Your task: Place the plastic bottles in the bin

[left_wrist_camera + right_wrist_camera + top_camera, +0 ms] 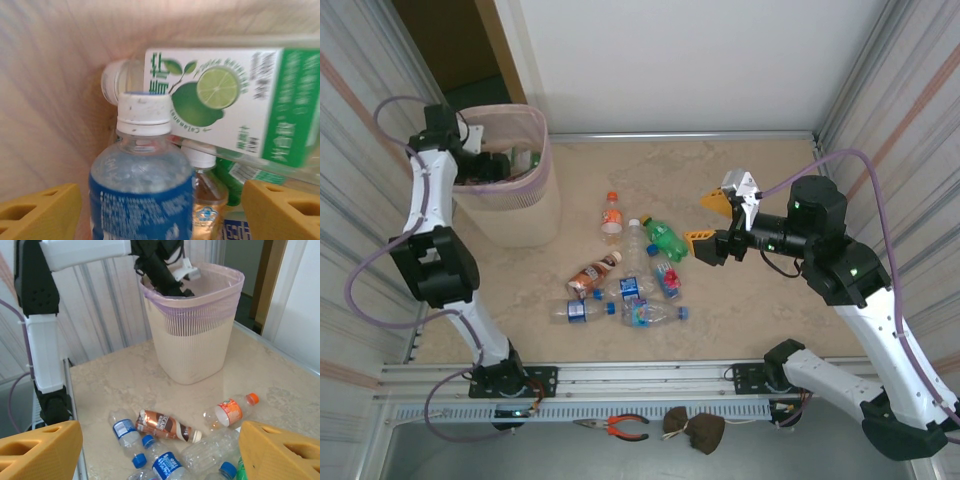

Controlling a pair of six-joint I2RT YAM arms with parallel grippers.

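Tabletop (760,320) of beige marbling between striped curtains (920,110), left claw (160,210) and right claw (708,220) both apart.

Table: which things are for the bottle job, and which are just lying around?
For the job:
- bin
- orange-capped bottle
- green bottle
- brown bottle
- blue-label bottle and the others heaped beside it
- lime-label bottle, already in the bin

Just lying about:
- pliers
- brown pouch

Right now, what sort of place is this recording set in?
Probably a robotics test cell: striped curtains flank a marble-look tabletop, an aluminium rail runs along its near edge, and pliers lie just beyond it.
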